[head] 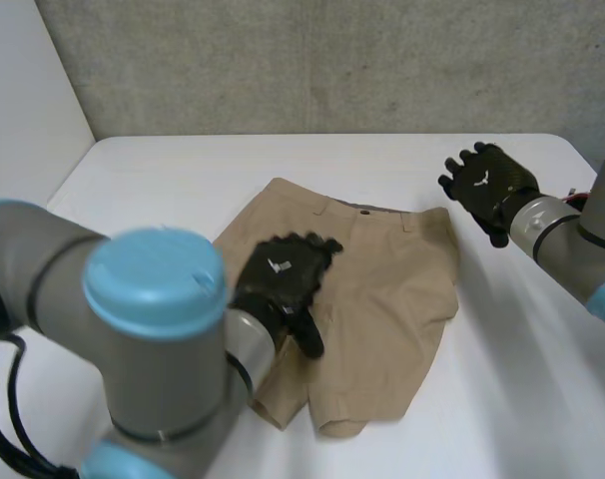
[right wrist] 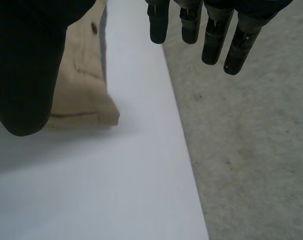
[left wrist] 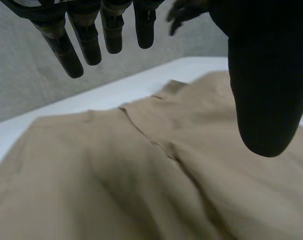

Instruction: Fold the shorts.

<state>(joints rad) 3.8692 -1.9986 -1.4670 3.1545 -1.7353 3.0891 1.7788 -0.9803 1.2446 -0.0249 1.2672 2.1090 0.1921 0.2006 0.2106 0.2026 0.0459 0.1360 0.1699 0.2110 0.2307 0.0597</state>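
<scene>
The left hand (head: 281, 282) is over the shorts (head: 387, 299), above their left half, at about 9 o'clock from the garment's middle in the head view. It is open. Its fingers (left wrist: 89, 46) reach straight out toward 1 o'clock and its thumb (left wrist: 264, 95) is spread wide of them, with nothing held. Its own wrist view has tan cloth running beneath the palm, with the fly seam (left wrist: 146, 135) passing under the gap between fingers and thumb. The palm does not touch the cloth.

The right hand (head: 490, 187) is at about 2 o'clock from the shorts' middle, clear of the cloth and above bare table (head: 173, 180). It is open too, with straight fingers set apart from the thumb and nothing between them. In its wrist view the waistband's right corner (right wrist: 99, 114) lies beside the thumb.

The shorts are tan and spread flat near the middle of the white table. Their waistband is toward 12 o'clock and both leg hems toward 6 o'clock. A dark button (head: 364, 212) sits at the waistband's centre. The left arm's light-blue cap (head: 155, 281) stands at 8 o'clock from the shorts, and a grey wall (head: 332, 60) rises behind the table at 12 o'clock.
</scene>
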